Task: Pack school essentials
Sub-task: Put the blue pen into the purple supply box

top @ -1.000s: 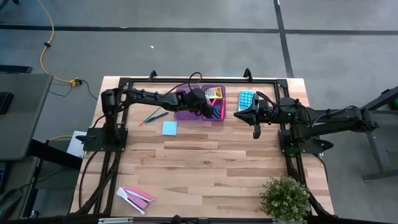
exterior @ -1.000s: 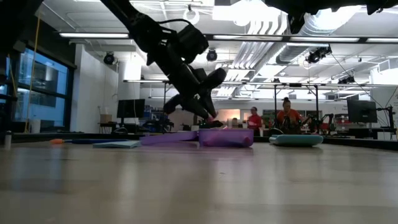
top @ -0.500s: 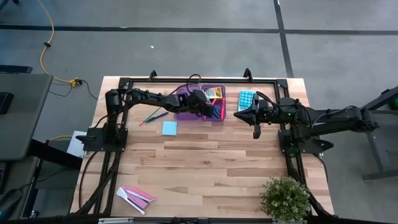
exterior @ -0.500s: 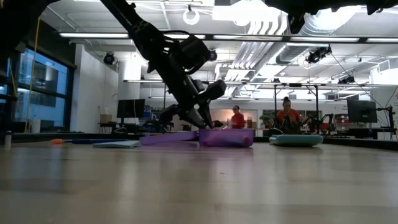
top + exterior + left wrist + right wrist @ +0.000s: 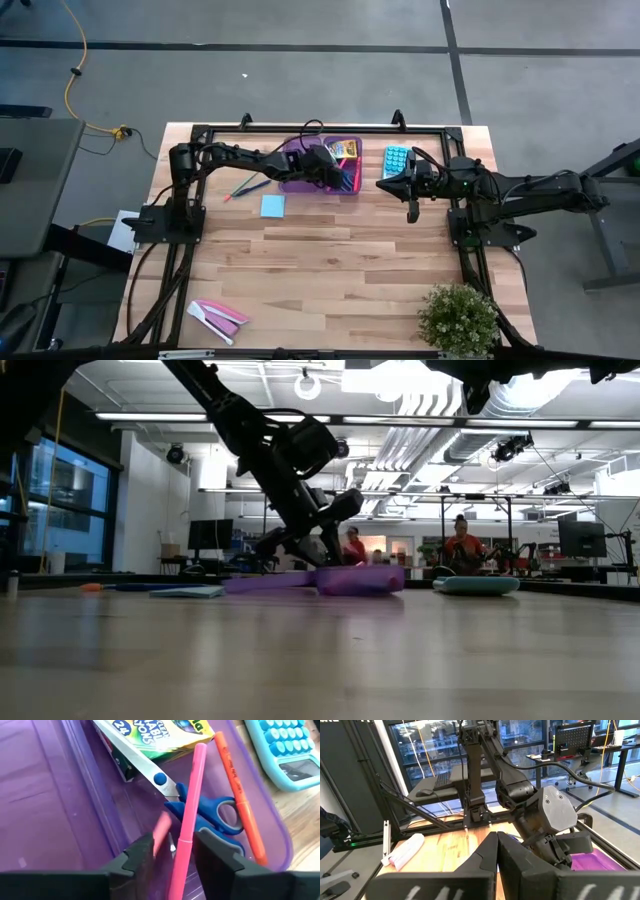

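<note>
The left claw (image 5: 172, 852) hangs inside the purple bin (image 5: 300, 180), fingers parted around a pink marker (image 5: 189, 815) that seems to lie loose across the blue-handled scissors (image 5: 200, 815), beside the yellow crayon box (image 5: 155, 737). The right claw (image 5: 411, 212) waits pinched shut near the calculator (image 5: 396, 160). The notepad (image 5: 272, 206) and pencils (image 5: 243, 188) lie on the tabletop (image 5: 330, 270).
</note>
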Controlling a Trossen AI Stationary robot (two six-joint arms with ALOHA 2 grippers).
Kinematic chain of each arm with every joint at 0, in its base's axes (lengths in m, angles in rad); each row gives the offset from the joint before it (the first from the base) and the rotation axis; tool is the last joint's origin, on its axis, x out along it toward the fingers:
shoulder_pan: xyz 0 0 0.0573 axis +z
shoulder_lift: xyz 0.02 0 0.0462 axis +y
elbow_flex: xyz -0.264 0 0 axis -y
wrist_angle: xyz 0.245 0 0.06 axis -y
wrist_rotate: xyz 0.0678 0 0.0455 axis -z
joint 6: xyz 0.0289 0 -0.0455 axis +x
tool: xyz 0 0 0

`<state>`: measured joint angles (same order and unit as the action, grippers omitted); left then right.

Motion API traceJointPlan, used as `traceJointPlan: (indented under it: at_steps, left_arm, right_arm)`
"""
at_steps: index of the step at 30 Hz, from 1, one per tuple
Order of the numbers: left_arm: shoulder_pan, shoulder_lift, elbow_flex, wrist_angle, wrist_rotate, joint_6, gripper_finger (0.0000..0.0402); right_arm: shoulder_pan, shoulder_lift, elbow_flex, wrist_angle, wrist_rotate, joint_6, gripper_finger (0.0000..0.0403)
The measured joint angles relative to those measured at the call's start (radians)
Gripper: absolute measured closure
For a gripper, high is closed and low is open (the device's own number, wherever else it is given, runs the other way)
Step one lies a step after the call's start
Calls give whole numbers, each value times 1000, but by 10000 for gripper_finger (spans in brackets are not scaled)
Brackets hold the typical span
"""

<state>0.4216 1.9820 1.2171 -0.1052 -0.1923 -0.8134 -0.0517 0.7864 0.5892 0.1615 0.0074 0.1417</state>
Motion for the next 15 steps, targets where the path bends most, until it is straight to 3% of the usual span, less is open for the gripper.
traceJointPlan:
  at_steps: [7, 15]
  left_arm:
    - [24, -28, 0, -5, 20, 41, 237]
    - [50, -139, -1, 29, 68, 107, 231]
  right_arm:
    - [0, 0, 0, 0, 0, 0, 403]
    - [0, 0, 0, 0, 0, 0, 403]
